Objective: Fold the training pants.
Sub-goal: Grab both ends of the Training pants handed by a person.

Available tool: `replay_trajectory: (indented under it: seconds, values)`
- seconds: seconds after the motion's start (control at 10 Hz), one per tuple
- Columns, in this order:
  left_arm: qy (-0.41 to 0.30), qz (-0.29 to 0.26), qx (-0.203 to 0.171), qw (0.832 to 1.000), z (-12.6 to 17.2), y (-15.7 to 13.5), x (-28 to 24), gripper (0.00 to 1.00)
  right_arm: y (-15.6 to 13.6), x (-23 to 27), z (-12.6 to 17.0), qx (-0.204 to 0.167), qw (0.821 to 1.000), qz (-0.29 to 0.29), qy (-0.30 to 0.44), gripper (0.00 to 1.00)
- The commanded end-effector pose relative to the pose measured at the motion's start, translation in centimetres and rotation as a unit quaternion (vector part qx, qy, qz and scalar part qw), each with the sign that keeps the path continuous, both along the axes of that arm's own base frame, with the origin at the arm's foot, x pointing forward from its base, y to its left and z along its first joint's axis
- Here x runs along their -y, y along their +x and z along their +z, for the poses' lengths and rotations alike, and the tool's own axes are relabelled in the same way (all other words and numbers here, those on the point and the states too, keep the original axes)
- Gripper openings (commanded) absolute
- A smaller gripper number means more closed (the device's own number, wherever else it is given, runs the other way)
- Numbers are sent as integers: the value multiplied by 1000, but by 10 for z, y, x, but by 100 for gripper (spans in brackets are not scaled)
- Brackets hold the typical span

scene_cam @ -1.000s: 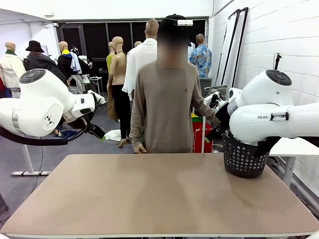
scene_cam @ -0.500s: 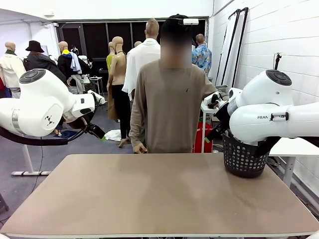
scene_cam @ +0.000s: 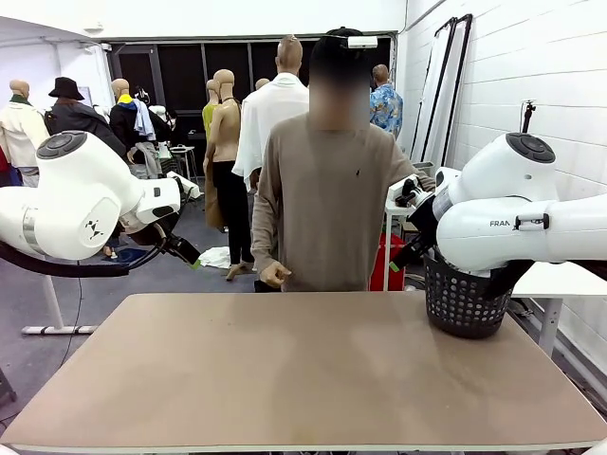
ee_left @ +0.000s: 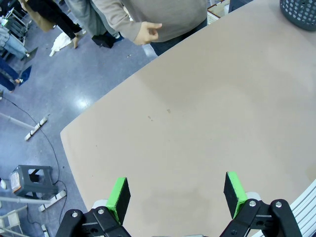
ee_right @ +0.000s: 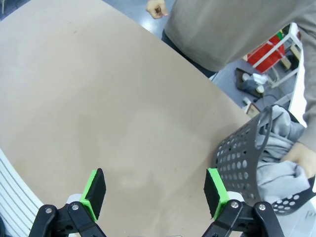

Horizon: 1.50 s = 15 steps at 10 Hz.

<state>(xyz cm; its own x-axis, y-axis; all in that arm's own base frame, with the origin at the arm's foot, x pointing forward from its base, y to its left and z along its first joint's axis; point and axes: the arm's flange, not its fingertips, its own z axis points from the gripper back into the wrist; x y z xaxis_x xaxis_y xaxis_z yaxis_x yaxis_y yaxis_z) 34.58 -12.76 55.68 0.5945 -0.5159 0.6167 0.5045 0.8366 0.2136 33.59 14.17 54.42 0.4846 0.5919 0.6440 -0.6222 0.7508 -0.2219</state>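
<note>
Light grey training pants (ee_right: 277, 165) lie bunched inside a black perforated basket (ee_right: 242, 153) at the table's far right corner. A person's hand (ee_right: 298, 154) rests on them in the basket. My right gripper (ee_right: 154, 190) hangs open above bare tabletop, left of the basket, with nothing between its green pads. My left gripper (ee_left: 176, 192) is open too, over the table's other side, far from the basket (ee_left: 298, 7). In the front view the left gripper (scene_cam: 182, 248) and right gripper (scene_cam: 408, 252) are drawn back above the table's far corners.
The person in a beige sweater (scene_cam: 322, 199) stands at the far edge, one fist (scene_cam: 275, 275) held just above it. The basket (scene_cam: 460, 305) sits under my right arm. The brown tabletop (scene_cam: 303, 370) stretches between the arms.
The person has shifted slightly toward the basket and lifted the fist a little off the table edge. Both arms have stayed still.
</note>
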Motion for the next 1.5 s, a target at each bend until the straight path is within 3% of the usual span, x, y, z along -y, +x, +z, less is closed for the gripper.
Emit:
replay_trajectory:
  seconds: [0.0,1.4]
  values:
    - [0,0,0,1000,0,0,0,100,0,0,0,0,1000,0,0,100]
    - [0,0,0,1000,0,0,0,100,0,0,0,0,1000,0,0,100]
